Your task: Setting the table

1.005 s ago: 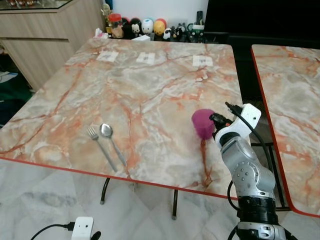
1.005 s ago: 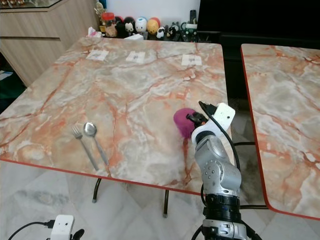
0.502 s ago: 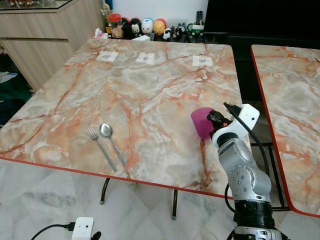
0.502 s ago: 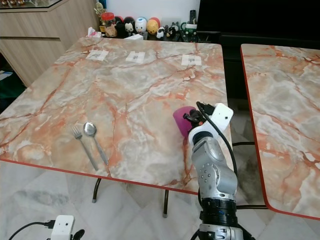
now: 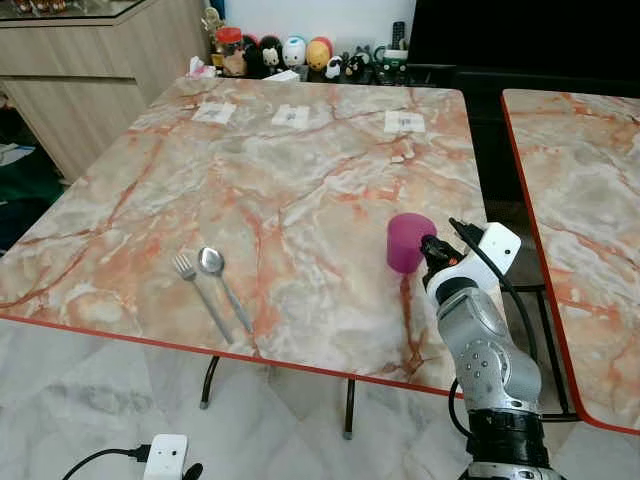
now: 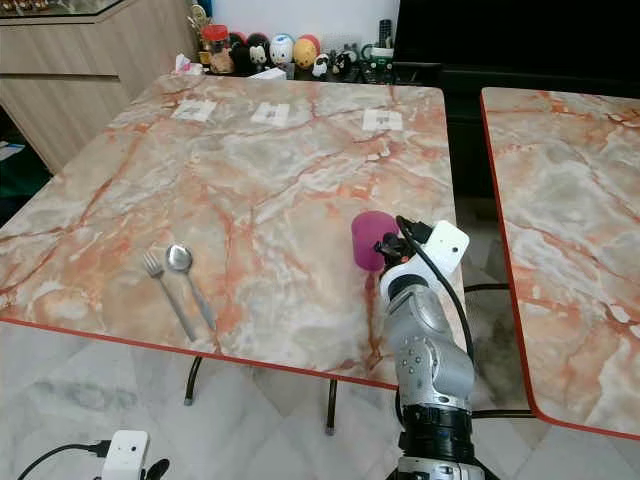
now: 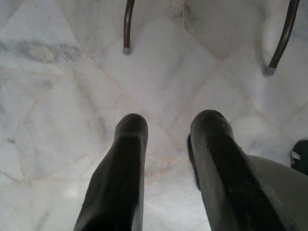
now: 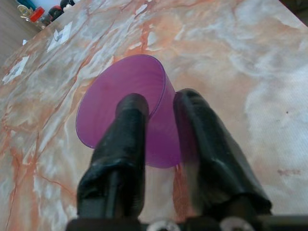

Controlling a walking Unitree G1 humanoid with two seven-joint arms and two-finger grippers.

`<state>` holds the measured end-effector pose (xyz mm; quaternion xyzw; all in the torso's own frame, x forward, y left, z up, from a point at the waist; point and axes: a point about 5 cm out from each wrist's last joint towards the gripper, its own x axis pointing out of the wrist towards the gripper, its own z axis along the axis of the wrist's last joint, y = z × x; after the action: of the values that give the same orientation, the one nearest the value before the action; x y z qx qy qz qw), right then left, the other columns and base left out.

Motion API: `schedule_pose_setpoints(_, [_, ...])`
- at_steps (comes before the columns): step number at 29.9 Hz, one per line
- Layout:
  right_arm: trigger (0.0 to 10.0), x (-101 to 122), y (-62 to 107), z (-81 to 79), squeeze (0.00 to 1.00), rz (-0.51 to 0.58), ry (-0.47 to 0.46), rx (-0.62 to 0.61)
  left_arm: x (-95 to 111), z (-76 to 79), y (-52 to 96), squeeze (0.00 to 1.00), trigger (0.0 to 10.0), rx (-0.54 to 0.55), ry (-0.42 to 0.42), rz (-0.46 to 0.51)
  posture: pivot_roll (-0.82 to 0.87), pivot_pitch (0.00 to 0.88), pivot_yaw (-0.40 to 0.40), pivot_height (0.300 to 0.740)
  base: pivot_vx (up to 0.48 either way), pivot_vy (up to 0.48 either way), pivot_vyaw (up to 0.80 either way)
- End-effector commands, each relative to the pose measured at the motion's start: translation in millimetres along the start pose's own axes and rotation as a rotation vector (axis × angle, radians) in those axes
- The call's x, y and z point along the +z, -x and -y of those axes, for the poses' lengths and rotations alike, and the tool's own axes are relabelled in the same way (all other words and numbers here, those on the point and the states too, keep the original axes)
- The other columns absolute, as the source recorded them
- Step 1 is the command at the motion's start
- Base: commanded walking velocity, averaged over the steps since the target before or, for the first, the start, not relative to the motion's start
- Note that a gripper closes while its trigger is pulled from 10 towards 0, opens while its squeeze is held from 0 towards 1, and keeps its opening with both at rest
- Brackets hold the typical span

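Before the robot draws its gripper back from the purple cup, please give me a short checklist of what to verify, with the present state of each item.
1. Right gripper is open around the purple cup's wall, one finger inside the rim and one outside: ok.
2. Cup upright, mouth up: ok.
3. Cup base resting on the table: cannot tell; the contact is not clearly seen.
4. Cup well in from the table's right edge: ok.
5. Fork and spoon lie far to the left, out of the way: ok.
6. Left gripper hangs over the floor, away from the table: ok.
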<state>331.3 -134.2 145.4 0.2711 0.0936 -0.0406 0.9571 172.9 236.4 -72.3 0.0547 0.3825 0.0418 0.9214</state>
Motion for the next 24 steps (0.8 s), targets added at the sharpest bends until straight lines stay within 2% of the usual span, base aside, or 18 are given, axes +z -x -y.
schedule_pose_setpoints(1, [10.0,3,3.4,-1.8,0.71,0.031,-0.017,-0.008,-9,0.3,2.5,0.0,10.0,-0.006,-0.011,-0.038,-0.04,0.097,0.034,0.74,0.0,0.0,0.0])
schedule_pose_setpoints(8, [10.0,16,10.7,-4.0,0.71,0.119,-0.035,-0.02,-8,0.0,2.4,0.0,10.0,-0.005,-0.01,-0.034,-0.04,0.097,0.034,0.74,0.0,0.0,0.0])
schedule_pose_setpoints(9, [10.0,25,13.8,-7.3,0.78,0.178,-0.043,-0.012,-8,-0.2,2.5,0.0,10.0,-0.004,-0.01,-0.034,-0.04,0.098,0.035,0.74,0.0,0.0,0.0])
schedule_pose_setpoints(10, [10.0,25,13.8,-7.3,0.78,0.178,-0.043,-0.012,-8,-0.2,2.5,0.0,10.0,-0.004,-0.01,-0.034,-0.04,0.098,0.035,0.74,0.0,0.0,0.0])
schedule_pose_setpoints(11, [10.0,32,14.9,-9.9,0.91,0.214,-0.047,0.001,-8,0.0,2.5,0.0,10.0,-0.005,-0.01,-0.033,-0.04,0.098,0.036,0.74,0.0,0.0,0.0])
schedule_pose_setpoints(12, [10.0,35,14.5,-12.8,0.99,0.226,-0.037,0.021,-8,0.1,2.4,0.0,10.0,-0.006,-0.01,-0.034,-0.04,0.098,0.035,0.74,0.0,0.0,0.0])
schedule_pose_setpoints(16, [10.0,33,8.9,-14.4,0.95,0.186,-0.005,0.024,-8,0.3,2.4,0.0,10.0,-0.007,-0.011,-0.036,-0.04,0.098,0.036,0.74,0.0,0.0,0.0])
schedule_pose_setpoints(17, [10.0,32,6.7,-14.1,0.87,0.17,0.004,0.023,-8,0.4,2.4,0.0,10.0,-0.008,-0.011,-0.036,-0.04,0.098,0.036,0.74,0.0,0.0,0.0])
schedule_pose_setpoints(18, [10.0,29,0.8,-11.1,0.0,0.133,0.013,-0.007,-8,0.7,2.3,0.0,10.0,-0.01,-0.01,-0.038,-0.04,0.098,0.037,0.74,0.0,0.0,0.0])
schedule_pose_setpoints(21, [10.0,26,-6.3,-10.3,0.0,0.069,-0.02,-0.029,-8,0.9,2.2,0.0,10.0,-0.012,-0.009,-0.04,-0.04,0.097,0.037,0.74,0.0,0.0,0.0])
schedule_pose_setpoints(24, [10.0,31,-14.7,-13.7,0.0,0.06,-0.03,-0.032,-9,1.1,2.4,0.0,10.0,-0.013,-0.007,-0.044,-0.04,0.097,0.037,0.74,0.0,0.0,0.0])
